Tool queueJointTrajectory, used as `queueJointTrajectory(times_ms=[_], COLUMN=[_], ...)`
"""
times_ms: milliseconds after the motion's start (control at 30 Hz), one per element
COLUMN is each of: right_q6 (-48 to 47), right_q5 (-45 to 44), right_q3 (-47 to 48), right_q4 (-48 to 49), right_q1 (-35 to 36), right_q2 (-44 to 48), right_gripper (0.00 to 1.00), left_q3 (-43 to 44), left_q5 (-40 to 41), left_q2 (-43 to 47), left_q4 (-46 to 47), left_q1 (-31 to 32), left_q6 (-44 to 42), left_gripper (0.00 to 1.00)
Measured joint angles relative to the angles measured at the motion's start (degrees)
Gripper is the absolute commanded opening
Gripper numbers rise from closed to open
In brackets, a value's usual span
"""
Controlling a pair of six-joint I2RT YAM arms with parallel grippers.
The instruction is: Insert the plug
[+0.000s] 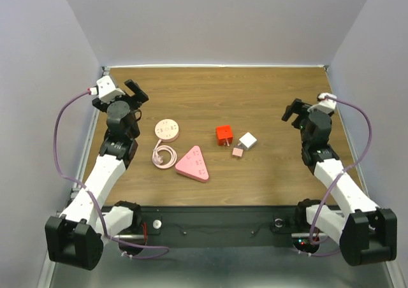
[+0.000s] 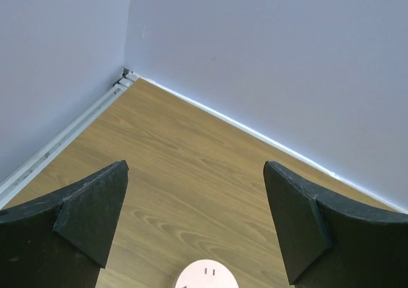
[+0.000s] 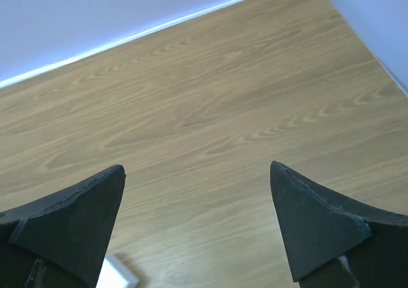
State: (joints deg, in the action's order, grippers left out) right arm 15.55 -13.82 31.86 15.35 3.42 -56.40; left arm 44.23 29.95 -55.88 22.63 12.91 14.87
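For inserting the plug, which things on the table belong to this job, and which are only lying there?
Likely for the job: red plug block; white plug block; round pink socket unit; triangular pink socket unit. Which pair is meant, I cannot tell.
Likely only lying there: small pink cube; coiled pink cable beside the round unit.

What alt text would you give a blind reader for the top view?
On a wooden table lie a round pink socket, a triangular pink socket, a red plug, a white plug and a pink cube. Left gripper and right gripper hover open either side.
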Motion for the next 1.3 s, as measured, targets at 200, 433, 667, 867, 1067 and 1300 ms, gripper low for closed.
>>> queueJointTrajectory(times_ms=[200, 433, 667, 867, 1067, 1300], right_q6=[-1.92, -1.62, -0.17, 0.22, 0.83, 1.25], right_q5=[-2.10, -2.12, -1.57, -1.49, -2.25, -4.26], right_q3=[10.51, 26.25, 35.12, 41.88, 43.43, 44.30], right_q4=[-1.20, -4.85, -12.15, -18.88, -23.54, -27.23], right_q1=[13.62, 23.23, 28.61, 33.42, 35.93, 36.09], right_q2=[-10.03, -30.01, -43.41, -50.53, -51.87, -53.16], right_gripper=[1.00, 1.00, 1.00, 1.00, 1.00, 0.99], left_q3=[0.20, -1.16, -3.80, -4.42, -4.44, -4.42], left_q5=[-1.05, -3.21, -7.02, -9.86, -10.78, -11.82], left_q2=[-4.63, -6.40, -7.69, -7.93, -7.93, -7.93], left_q4=[-0.81, -1.38, -1.53, -1.70, -1.70, -1.75], left_q1=[1.57, 5.29, 8.48, 9.29, 9.64, 9.86], left_q6=[0.48, 3.23, 5.09, 6.14, 6.51, 6.71], left_gripper=[0.98, 0.98, 0.98, 0.98, 0.98, 0.98])
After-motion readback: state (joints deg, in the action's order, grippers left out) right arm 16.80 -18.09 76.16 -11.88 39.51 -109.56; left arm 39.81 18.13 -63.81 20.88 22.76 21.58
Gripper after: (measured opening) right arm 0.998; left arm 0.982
